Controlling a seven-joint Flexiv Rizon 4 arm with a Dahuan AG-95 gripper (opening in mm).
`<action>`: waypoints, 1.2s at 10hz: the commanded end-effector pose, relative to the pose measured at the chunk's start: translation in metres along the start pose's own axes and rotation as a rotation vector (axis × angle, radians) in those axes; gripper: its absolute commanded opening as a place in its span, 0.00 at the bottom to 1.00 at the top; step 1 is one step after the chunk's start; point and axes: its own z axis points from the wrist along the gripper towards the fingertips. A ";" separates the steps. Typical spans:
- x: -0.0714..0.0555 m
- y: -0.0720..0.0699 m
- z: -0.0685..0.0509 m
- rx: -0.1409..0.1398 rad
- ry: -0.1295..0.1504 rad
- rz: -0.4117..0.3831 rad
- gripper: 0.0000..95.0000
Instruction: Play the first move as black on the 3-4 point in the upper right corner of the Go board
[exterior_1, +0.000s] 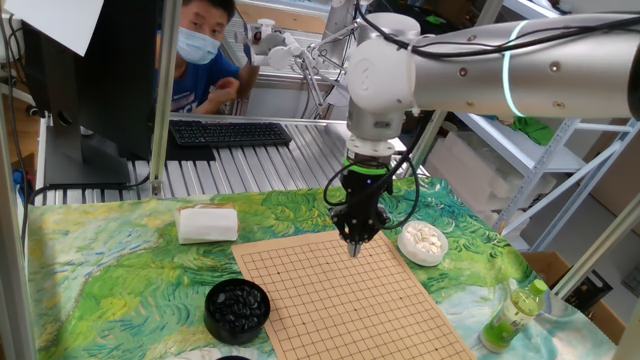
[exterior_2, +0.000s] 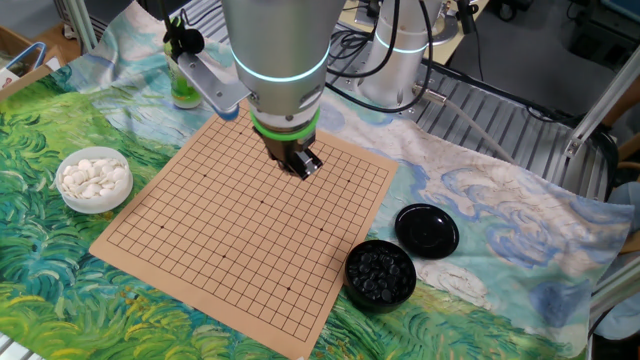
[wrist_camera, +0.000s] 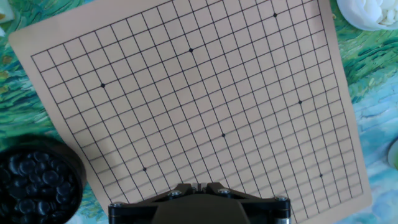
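The Go board lies flat on the painted cloth with no stone on any crossing, so the 3-4 point is bare. Black stones fill a black bowl beside the board. My gripper hangs well above the board and away from that bowl. Its fingers are pressed together, and no stone shows between them. The hand view takes in almost the whole grid.
A white bowl of white stones sits on the board's other side. The black lid lies near the black bowl. A green bottle and a white folded cloth stand off the board. A masked person sits behind.
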 end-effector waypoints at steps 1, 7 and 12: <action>-0.001 0.000 0.000 0.001 -0.003 0.002 0.00; -0.003 0.001 -0.002 -0.006 -0.101 -0.031 0.00; -0.013 -0.007 0.001 -0.012 -0.144 -0.036 0.00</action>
